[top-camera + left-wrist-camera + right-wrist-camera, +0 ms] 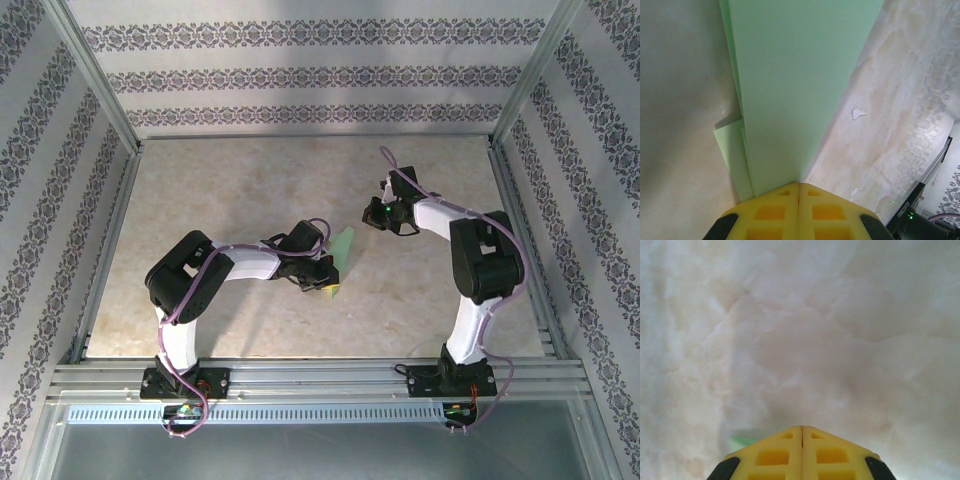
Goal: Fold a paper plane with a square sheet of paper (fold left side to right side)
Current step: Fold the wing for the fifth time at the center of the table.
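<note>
On the desk in the top view, the square sheet of paper, creased narrow, lies between the arms. Its near end is at the left fingers, and the right fingers are near but apart. Left wrist: fingers clenched together, tips at the paper's near end; can't tell if pinching or pressing. Right wrist: fingers clenched, grasping nothing, over bare desk.

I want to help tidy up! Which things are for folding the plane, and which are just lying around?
For the job: folded green paper; left arm, jaws shut at the paper's end; right arm, jaws shut.

Just there: white fleck on the table; patterned walls; metal frame.
</note>
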